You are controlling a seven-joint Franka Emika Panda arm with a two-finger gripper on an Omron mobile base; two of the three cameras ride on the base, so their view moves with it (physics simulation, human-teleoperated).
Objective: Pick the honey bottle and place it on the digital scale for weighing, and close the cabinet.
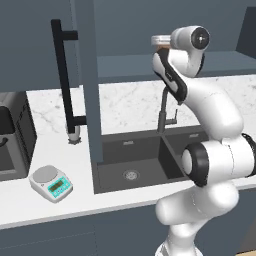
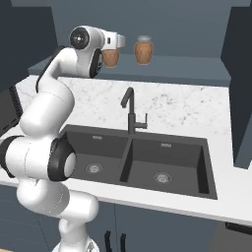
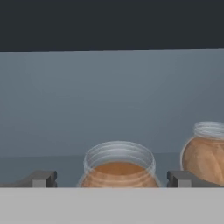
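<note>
Two look-alike amber jars with pale lids stand on the inner shelf (image 2: 187, 65) of the open cabinet. The honey bottle (image 3: 118, 168) sits between my gripper's (image 3: 111, 178) dark fingertips (image 3: 43, 178), with a small gap on each side; the gripper is open. In the right base view the hand partly covers this bottle (image 2: 111, 57); the second jar (image 2: 143, 50) stands just to its right, also in the hand view (image 3: 205, 151). The cabinet door (image 1: 87, 75) with its black bar handle (image 1: 64, 80) stands open. The digital scale (image 1: 50, 182) rests on the counter at the lower left.
A dark double sink (image 2: 142, 165) with a black faucet (image 2: 130, 110) lies below the arm. A large black appliance (image 1: 12, 142) stands left of the scale. A small white soap dispenser (image 1: 74, 135) sits behind the door's handle. Another open door (image 2: 241, 83) hangs at the right.
</note>
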